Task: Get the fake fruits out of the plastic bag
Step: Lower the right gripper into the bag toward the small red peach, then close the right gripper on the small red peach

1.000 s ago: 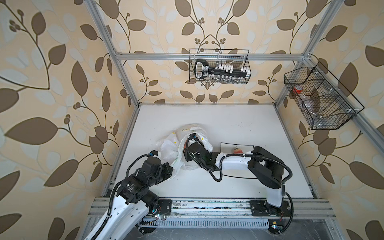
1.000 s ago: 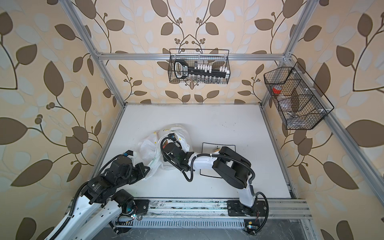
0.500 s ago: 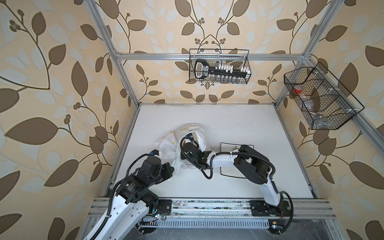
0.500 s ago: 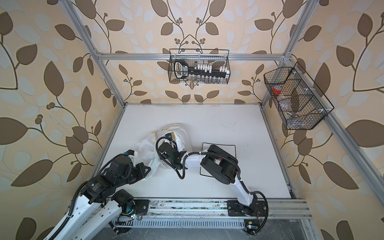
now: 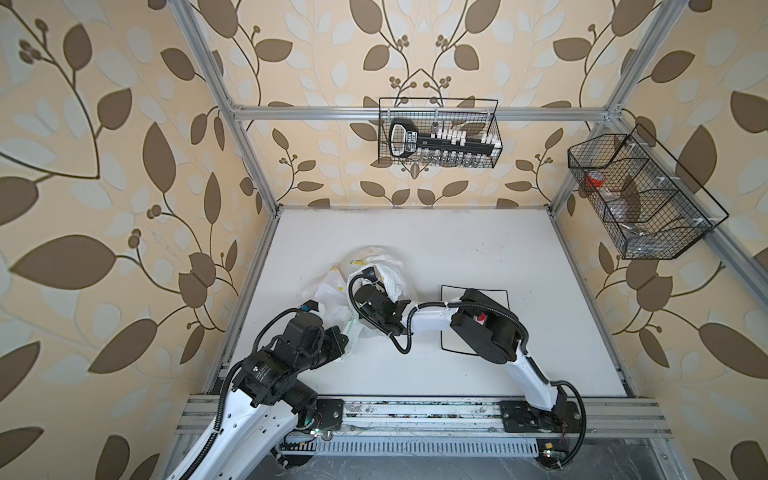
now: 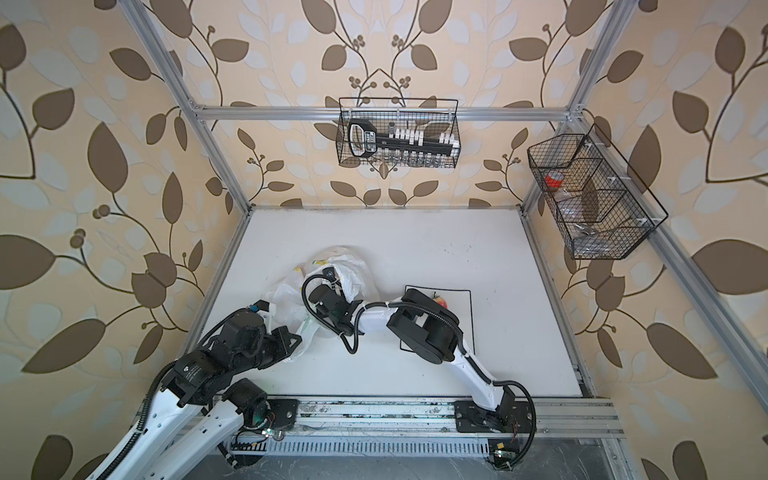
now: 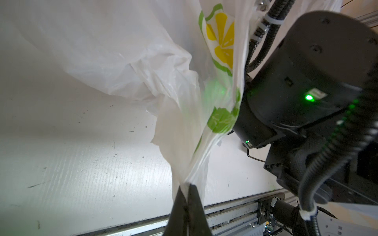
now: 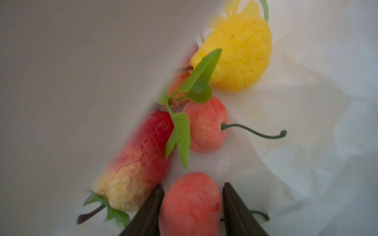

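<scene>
White translucent film printed with lemon slices: plastic bag (image 5: pixel 376 270), crumpled on the table (image 5: pixel 457 245) left of centre in both top views, just beside the black-rimmed plate (image 6: pixel 471 320). Thin, soft and shapeless; judged light enough to drag along with anything pulled through it, so best anchored at a gathered fold of its edge. Left gripper (image 7: pixel 187 187) closed fully on such a fold, film fanning out in loose, wide folds from the pinch up to the bag's body.

Inside the bag, in the right wrist view: fake fruits (image 8: pixel 147 139) lying loose on the film. Yellow lemon (image 8: pixel 235 59) with green leaves, stemmed apple (image 8: pixel 204 122), long red-and-cream strawberry (image 8: pixel 131 179), pink-red apple (image 8: pixel 190 204) nearest the camera. Judged light, wrinkle-skinned and slightly yielding; rounded, hence prone to roll or squirt out of a hard pinch. Best taken across the widest part of the body, not by wire stem or leaf.

Right gripper (image 8: pixel 193 190) reached into the bag's mouth, jaws about half open astride the pink-red apple. One dark finger (image 8: pixel 151 206) against its flank, the opposite finger at or just off the skin; firm clamp or mere straddle not decidable.

One further red fruit (image 6: pixel 440 300) already on the plate, partly hidden by the right arm.
</scene>
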Controlling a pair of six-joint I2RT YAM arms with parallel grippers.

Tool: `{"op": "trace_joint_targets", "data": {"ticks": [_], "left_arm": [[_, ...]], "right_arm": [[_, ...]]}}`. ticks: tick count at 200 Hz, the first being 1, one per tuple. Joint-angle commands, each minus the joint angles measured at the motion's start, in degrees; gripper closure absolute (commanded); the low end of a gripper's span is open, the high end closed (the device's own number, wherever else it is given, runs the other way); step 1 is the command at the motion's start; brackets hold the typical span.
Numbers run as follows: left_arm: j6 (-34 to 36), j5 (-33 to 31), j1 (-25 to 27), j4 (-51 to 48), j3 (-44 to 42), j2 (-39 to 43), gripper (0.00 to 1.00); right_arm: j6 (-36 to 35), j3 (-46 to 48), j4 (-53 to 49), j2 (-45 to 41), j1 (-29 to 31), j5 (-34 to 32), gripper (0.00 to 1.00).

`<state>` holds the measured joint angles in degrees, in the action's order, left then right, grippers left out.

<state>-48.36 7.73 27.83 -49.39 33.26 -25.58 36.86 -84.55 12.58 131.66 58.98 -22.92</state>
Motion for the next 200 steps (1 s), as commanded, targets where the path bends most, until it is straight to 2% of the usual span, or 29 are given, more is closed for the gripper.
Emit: {"op": "trace_joint_targets", "data": {"ticks": [1, 24, 75, 200], "left_arm": [[0.6, 0.5, 0.5, 0.1, 2.1, -0.1, 1.00], [0.0, -0.1, 0.6, 0.1, 1.5, 0.3, 1.00], [-0.2, -1.2, 0.5, 0.9, 0.4, 0.9, 1.00], [-2.6, -3.1, 0.6, 2.3, -0.4, 1.8, 1.00]], "right_arm": [[-0.7, -0.5, -2.4, 0.2, -0.3, 0.1, 0.59], [-0.6, 3.1, -0.9, -3.4, -0.4, -0.6, 0.65], [-1.8, 11.1, 1.9, -12.3, -0.4, 0.7, 0.71], [-3.6, 26.8, 0.9, -29.9, -0.5, 9.2, 0.73]]}}
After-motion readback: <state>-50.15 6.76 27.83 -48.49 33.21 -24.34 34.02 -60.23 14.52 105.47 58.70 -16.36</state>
